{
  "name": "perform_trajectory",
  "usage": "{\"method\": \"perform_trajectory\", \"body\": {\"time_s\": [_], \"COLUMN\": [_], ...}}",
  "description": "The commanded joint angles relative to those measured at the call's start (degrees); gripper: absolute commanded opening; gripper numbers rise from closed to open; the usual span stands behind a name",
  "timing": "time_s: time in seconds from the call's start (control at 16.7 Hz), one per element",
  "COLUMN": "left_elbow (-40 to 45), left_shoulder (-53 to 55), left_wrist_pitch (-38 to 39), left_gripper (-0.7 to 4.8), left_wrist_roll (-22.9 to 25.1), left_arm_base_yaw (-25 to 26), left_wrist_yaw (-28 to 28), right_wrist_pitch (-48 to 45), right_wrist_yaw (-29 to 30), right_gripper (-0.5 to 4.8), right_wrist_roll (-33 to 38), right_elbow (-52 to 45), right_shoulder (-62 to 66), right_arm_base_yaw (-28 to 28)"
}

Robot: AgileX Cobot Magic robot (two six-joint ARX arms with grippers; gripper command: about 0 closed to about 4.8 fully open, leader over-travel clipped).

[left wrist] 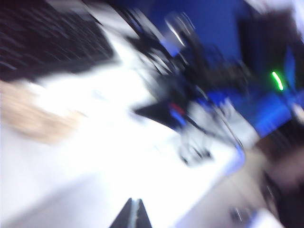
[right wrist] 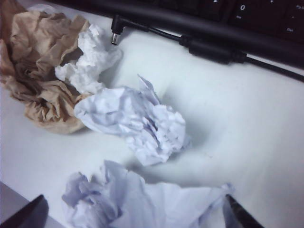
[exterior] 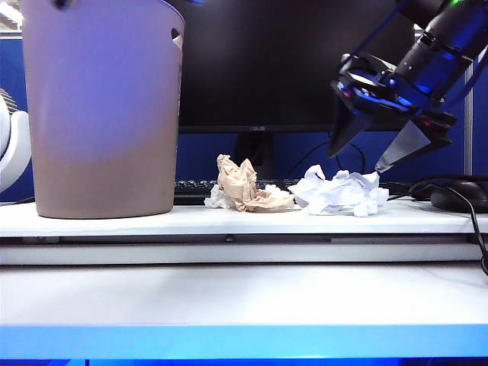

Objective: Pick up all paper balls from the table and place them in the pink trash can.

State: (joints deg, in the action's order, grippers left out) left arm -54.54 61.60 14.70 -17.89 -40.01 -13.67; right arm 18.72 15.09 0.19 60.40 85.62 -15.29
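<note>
Now the paper balls sit bunched mid-table, the tan paper ball [exterior: 245, 185] touching a small white scrap [right wrist: 90, 59], the big white paper ball [exterior: 341, 193] beside them, and the pink trash can [exterior: 103, 107] standing well apart at the left end of the table [exterior: 244, 293]. The right gripper [exterior: 358, 158] hangs jaws spread and empty over that white ball, so step 1, the first grab, looks underway: it should drop around the wad and squeeze. The left gripper [left wrist: 133, 214] shows pinched tips holding nothing, its view too blurred to place it.

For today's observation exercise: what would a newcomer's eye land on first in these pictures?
Probably the big pink trash can towering at the table's left. Next, the crumpled paper balls clustered mid-table, tan beside white. Then the open right gripper poised over the white wad; the shut left gripper shows only in its blurred wrist view.
</note>
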Motion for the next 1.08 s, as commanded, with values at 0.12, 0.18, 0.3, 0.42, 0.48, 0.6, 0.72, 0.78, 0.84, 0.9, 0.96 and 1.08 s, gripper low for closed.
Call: {"method": "perform_trajectory", "body": {"time_s": [0.12,0.18,0.3,0.42,0.48,0.6,0.72,0.78,0.84,0.9,0.96,1.08], "left_elbow": [-0.3,-0.3,-0.3,-0.3,-0.3,-0.3,-0.3,-0.3,-0.3,-0.3,-0.3,-0.3], "left_shoulder": [1.1,1.1,1.1,1.4,1.4,1.4,1.4,1.4,1.4,1.4,1.4,1.4], "left_wrist_pitch": [-0.7,-0.6,-0.6,-0.3,0.0,0.5,1.5,1.8,2.1,2.4,2.8,3.1], "left_gripper": [-0.01,-0.01,-0.01,-0.01,-0.01,-0.01,-0.01,-0.01,-0.01,-0.01,-0.01,-0.01], "left_wrist_roll": [0.3,0.4,0.8,1.0,1.0,1.0,1.0,1.0,1.0,1.0,1.0,1.0], "left_arm_base_yaw": [0.2,0.3,0.3,0.2,0.2,0.2,0.3,0.3,0.3,0.3,0.3,0.3], "left_wrist_yaw": [-0.5,-0.5,-0.5,-0.5,-0.5,-0.5,-0.5,-0.5,-0.5,-0.5,-0.5,-0.5], "right_wrist_pitch": [2.2,2.8,3.4,3.4,3.5,3.6,3.7,3.6,3.3,3.2,3.1,2.3], "right_wrist_yaw": [0.1,0.0,0.1,-0.9,-1.7,-3.3,-5.2,-5.4,-5.6,-5.8,-5.9,-5.8], "right_gripper": [4.79,4.79,4.79,4.79,4.79,4.79,4.79,4.79,4.79,4.79,4.16,2.2], "right_wrist_roll": [0.0,0.0,0.0,0.0,0.0,0.0,0.0,0.0,0.0,0.0,0.0,0.0], "right_elbow": [0.3,0.3,0.3,0.3,0.3,0.3,0.2,0.2,0.2,0.2,0.2,0.2], "right_shoulder": [-0.1,-0.1,0.2,1.2,1.7,3.2,4.6,5.2,5.7,6.1,6.3,6.4], "right_arm_base_yaw": [-1.3,-2.0,-2.8,-3.7,-3.7,-3.7,-3.7,-3.7,-3.7,-3.7,-3.7,-3.7]}}
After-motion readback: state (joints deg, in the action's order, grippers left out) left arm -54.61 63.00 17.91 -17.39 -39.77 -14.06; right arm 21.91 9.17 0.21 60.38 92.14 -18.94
